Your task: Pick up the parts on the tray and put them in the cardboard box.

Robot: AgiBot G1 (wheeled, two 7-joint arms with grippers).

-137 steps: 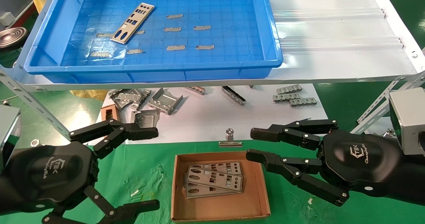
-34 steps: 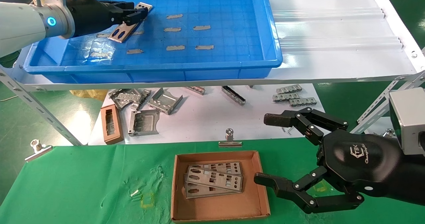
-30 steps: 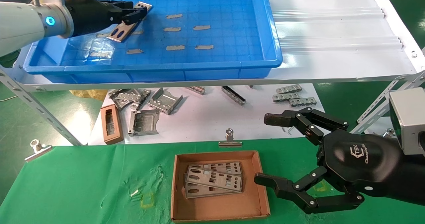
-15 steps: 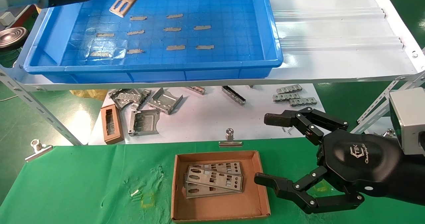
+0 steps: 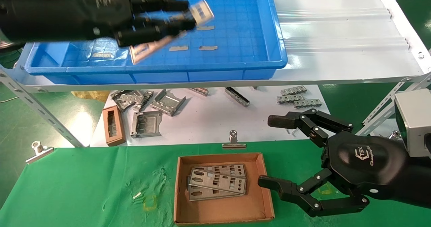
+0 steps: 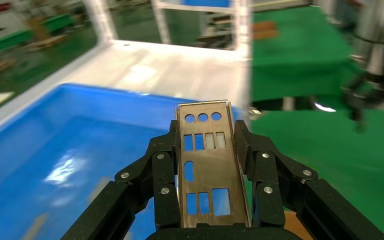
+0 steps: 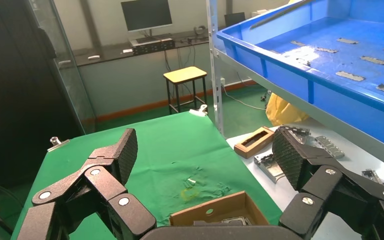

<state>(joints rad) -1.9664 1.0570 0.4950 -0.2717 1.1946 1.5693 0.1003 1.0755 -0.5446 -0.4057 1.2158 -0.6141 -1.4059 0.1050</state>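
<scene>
My left gripper [image 5: 188,16], black, clamps a silver-grey plate [image 6: 207,162] punched with round and rectangular holes. Behind it the tray [image 5: 235,65] is bright blue, gridded, with grey tape strips [image 5: 207,47]. The cardboard box [image 5: 222,210] is brown on green cloth [image 5: 84,183].

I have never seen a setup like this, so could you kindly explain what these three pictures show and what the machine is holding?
This is a two-armed robot. One picture looks down from its head; the other two come from cameras on its wrists. The left gripper is shut on a punched metal plate, carrying it above the blue tray, as the left wrist view shows up close. The right gripper hangs open beside the cardboard box, which sits on green cloth and already holds similar plates. Folded metal brackets lie on the white sheet under the tray's shelf.
</scene>
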